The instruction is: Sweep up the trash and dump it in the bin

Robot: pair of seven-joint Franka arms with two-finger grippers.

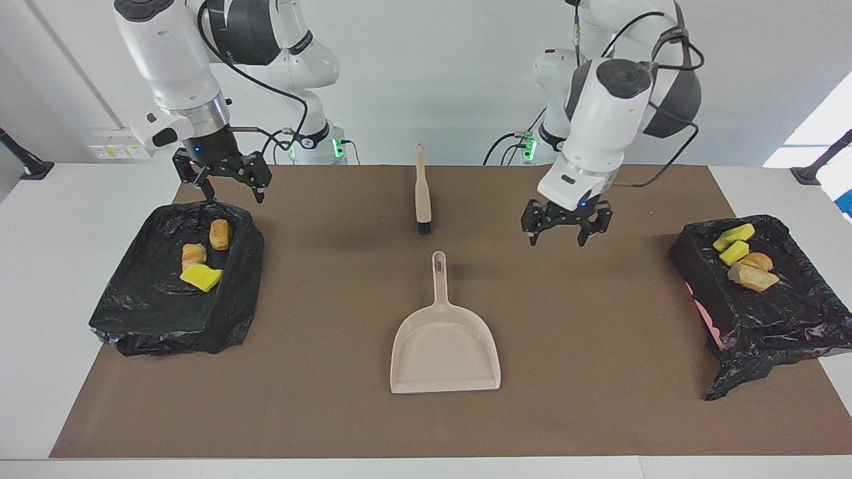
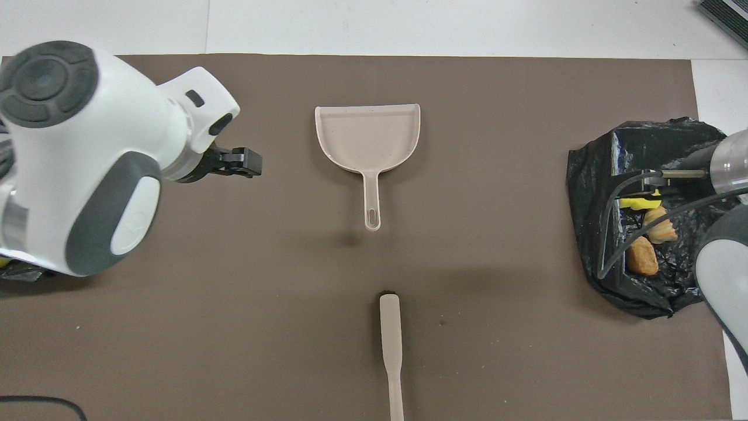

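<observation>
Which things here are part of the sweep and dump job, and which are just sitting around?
Part of the job:
- trash, seven scraps already in the two bins
- bin at the right arm's end
- bin at the left arm's end
- dustpan, empty, flat on the mat
- brush, nearer the robots

Just there:
- brown mat
- left gripper and right gripper, both open, holding nothing
</observation>
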